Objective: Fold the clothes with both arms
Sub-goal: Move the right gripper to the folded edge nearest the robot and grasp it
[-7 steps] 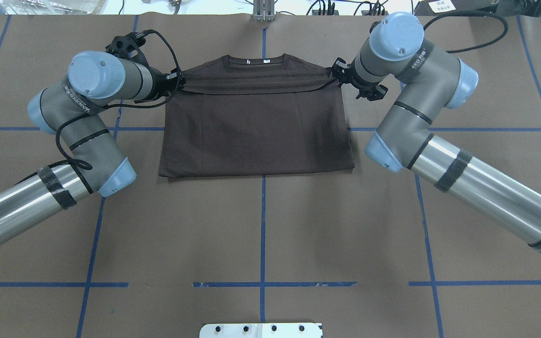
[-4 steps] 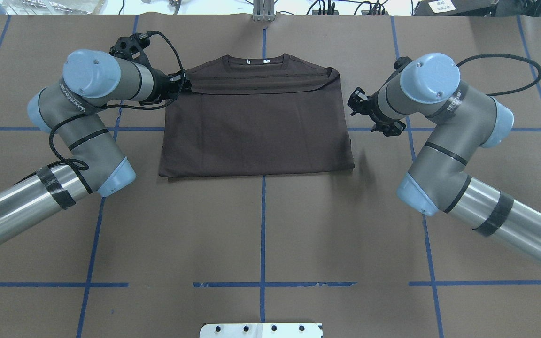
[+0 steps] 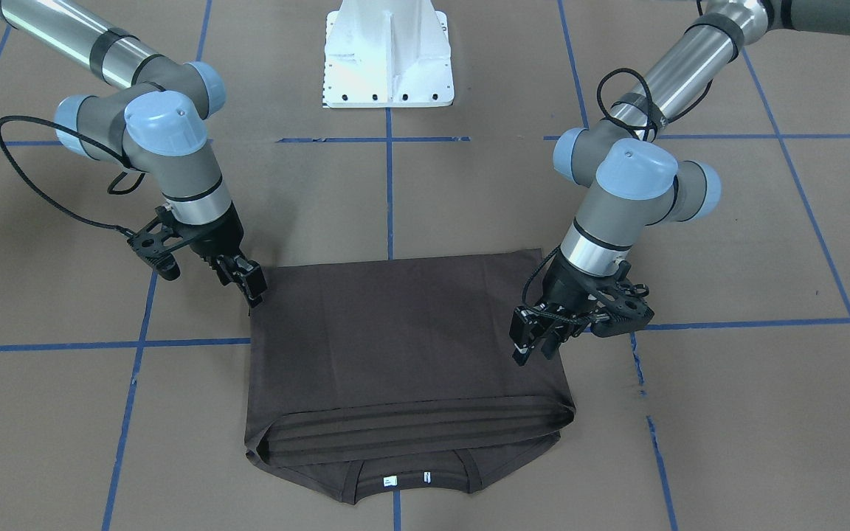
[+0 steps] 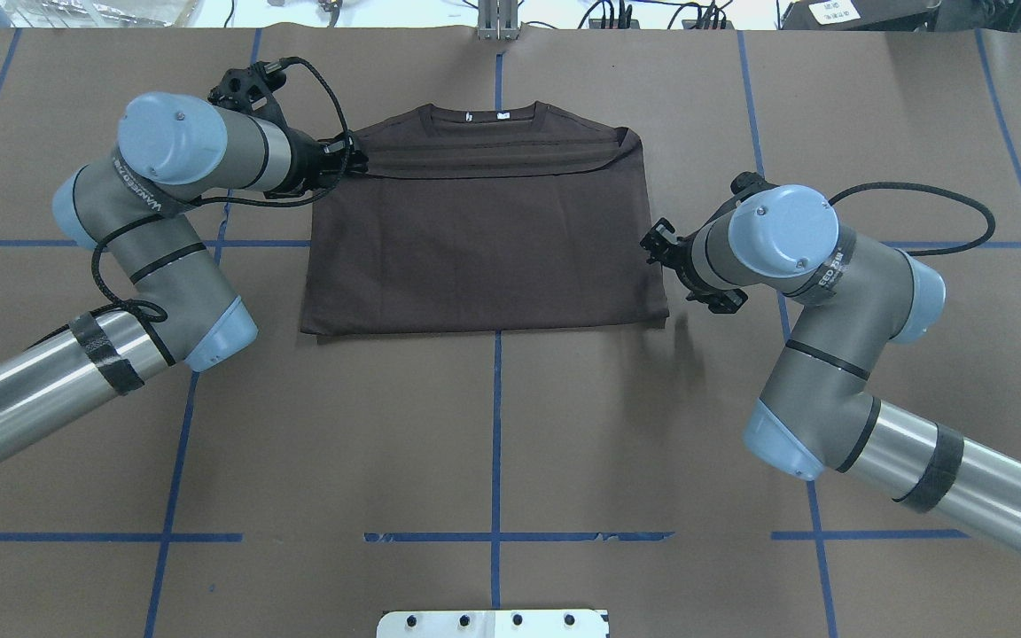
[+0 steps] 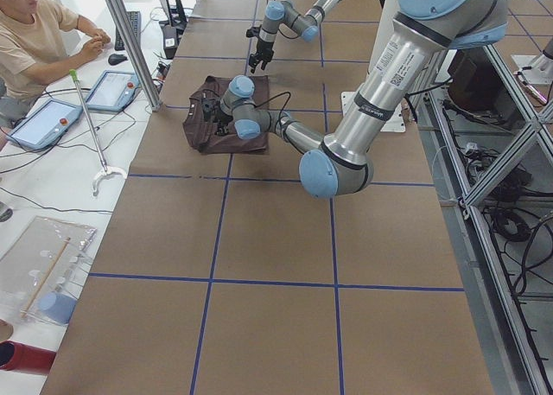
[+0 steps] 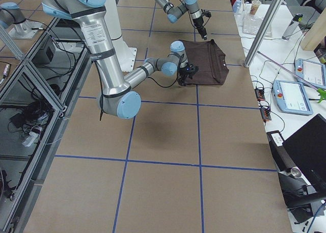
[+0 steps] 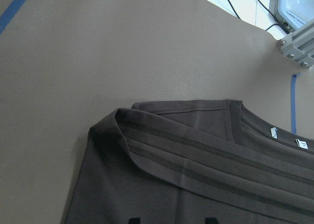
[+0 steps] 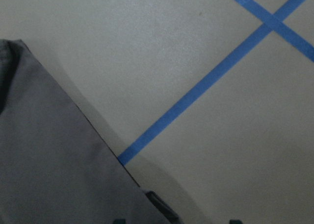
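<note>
The worktop (image 4: 493, 443) is covered in brown sheet marked with blue tape lines; the left arm (image 4: 165, 257) and the right arm (image 4: 830, 354) reach in from its two sides. The T-shirt (image 4: 484, 239) lies flat at the middle of the far edge, folded into a rectangle, with the hem layers stacked just short of the neckline.

The left gripper (image 3: 532, 348) hangs over the shirt's far-left corner; its jaws stand apart and hold nothing. The right gripper (image 3: 251, 289) sits low at the shirt's near-right corner, beside the side edge; its jaws also stand apart and are empty. The collar (image 3: 410, 472) and the white neck labels (image 3: 388, 481) show beyond the stacked hem.

Hazards, as judged:
- a grasp at either corner may take only the top layer; the lower layers would then stay behind and the fold would open;
- unequal lift or travel between the arms would skew the rectangle;
- a low gripper pass may snag the side edge and drag the shirt along the worktop.
</note>
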Motion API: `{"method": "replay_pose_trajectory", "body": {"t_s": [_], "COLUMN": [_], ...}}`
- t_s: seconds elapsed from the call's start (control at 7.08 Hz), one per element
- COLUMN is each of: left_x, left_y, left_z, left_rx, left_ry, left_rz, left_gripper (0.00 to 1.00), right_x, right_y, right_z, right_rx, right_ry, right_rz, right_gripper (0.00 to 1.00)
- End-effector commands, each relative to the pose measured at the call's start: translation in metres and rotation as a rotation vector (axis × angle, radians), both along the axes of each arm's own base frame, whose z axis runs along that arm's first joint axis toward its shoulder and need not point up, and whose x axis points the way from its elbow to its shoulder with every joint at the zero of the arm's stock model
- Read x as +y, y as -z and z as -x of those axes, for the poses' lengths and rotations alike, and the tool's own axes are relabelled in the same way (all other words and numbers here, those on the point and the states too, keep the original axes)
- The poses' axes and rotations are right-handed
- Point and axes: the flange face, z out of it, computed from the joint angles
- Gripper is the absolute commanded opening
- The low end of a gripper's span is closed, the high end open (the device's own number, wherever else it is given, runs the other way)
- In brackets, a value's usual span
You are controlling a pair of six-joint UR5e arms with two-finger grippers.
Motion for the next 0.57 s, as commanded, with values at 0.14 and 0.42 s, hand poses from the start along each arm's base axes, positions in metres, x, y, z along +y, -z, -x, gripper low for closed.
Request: {"method": "replay_pose_trajectory", "body": {"t_s": [0.14,0.42], "left_x": [0.0015,0.0015], "left_y": [0.0087,0.009], "left_z": [0.0015,0.0015], "left_rx": [0.011,0.013], "left_ry": [0.003,0.003], "left_rz": [-0.006,-0.006], "left_gripper": [0.61,0.62], "right_x": [0.0206,0.0212], "right_y": [-0.0025,0.0002], "right_z": [0.0157,0.0167], "right_rx": [0.006,0.002], "right_ry": [0.024,0.025], "right_rz": [0.0,-0.001], "right_gripper": [0.76,0.42]}}
